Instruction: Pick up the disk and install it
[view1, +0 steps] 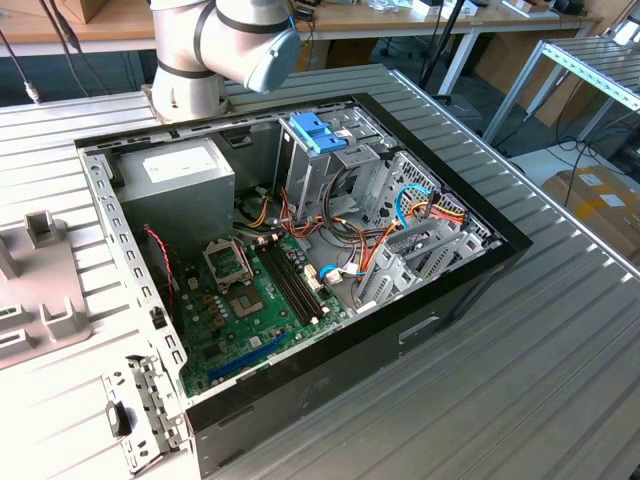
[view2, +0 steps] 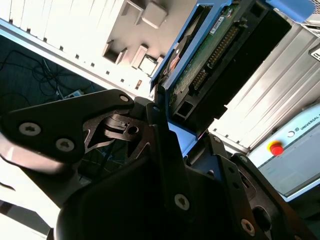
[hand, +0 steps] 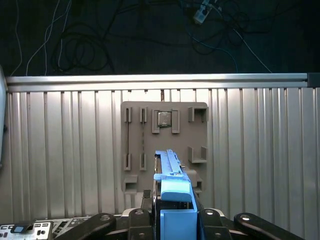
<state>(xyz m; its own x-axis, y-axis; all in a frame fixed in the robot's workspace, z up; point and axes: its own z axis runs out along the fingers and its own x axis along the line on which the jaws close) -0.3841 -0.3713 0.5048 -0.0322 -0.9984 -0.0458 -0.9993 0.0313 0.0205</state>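
Note:
In both wrist views my gripper (hand: 173, 212) (view2: 179, 125) is shut on the disk (hand: 169, 167) (view2: 215, 50), a dark hard drive with a green circuit board and bright blue side rails. It is held up in the air, edge-on in the first wrist view with its blue end tab nearest the camera. Below it lies a beige fixture plate (hand: 165, 145) on the ribbed metal table (hand: 60, 150). In the exterior view the open computer case (view1: 480, 262) lies on its side, with a tall metal drive cage (view1: 300, 165) topped by a light blue latch (view1: 318, 132).
The arm's base (view1: 200, 60) stands behind the case. The beige fixture plate (view1: 40, 290) sits at the exterior view's left. Loose cables (view1: 400, 215) fill the case near the cage. A red button (view2: 274, 148) sits on a grey box. Beyond the table edge (hand: 160, 79) is dark floor with cables.

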